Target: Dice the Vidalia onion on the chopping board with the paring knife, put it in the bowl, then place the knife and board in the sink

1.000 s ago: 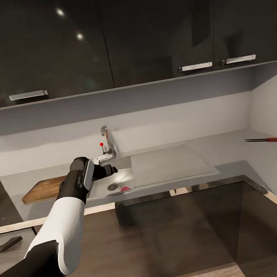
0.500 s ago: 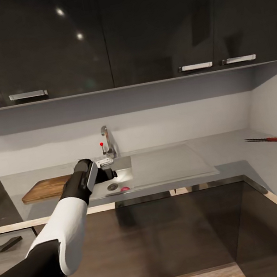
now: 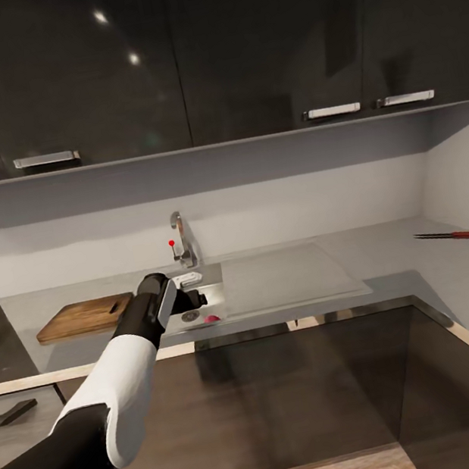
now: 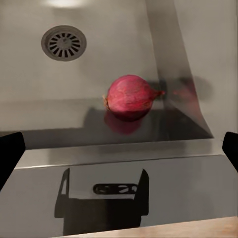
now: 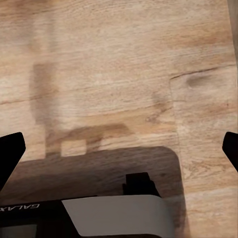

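Note:
A rounded reddish-pink Vidalia onion (image 4: 130, 96) lies in the steel sink (image 4: 114, 54) near its front wall, a little away from the round drain (image 4: 63, 42). It shows in the head view as a small pink spot (image 3: 212, 318) at the basin's front. My left gripper (image 3: 196, 298) hangs open over the basin, above the onion and short of it, with nothing between its fingers (image 4: 11, 153). My right gripper (image 5: 119, 151) is open over wooden floor. The chopping board (image 3: 86, 317) lies left of the sink. The red-handled paring knife (image 3: 454, 234) lies far right on the countertop (image 3: 392, 256). The bowl and diced onion are out of view.
The chrome tap (image 3: 181, 240) with a red dot stands behind the basin, close to my left wrist. The flat drainboard (image 3: 288, 279) lies right of the basin. Dark wall cabinets hang above, dark base cabinets stand below. The worktop turns a corner at the right.
My left arm has moved slightly right, still over the sink basin. The head view has shifted slightly.

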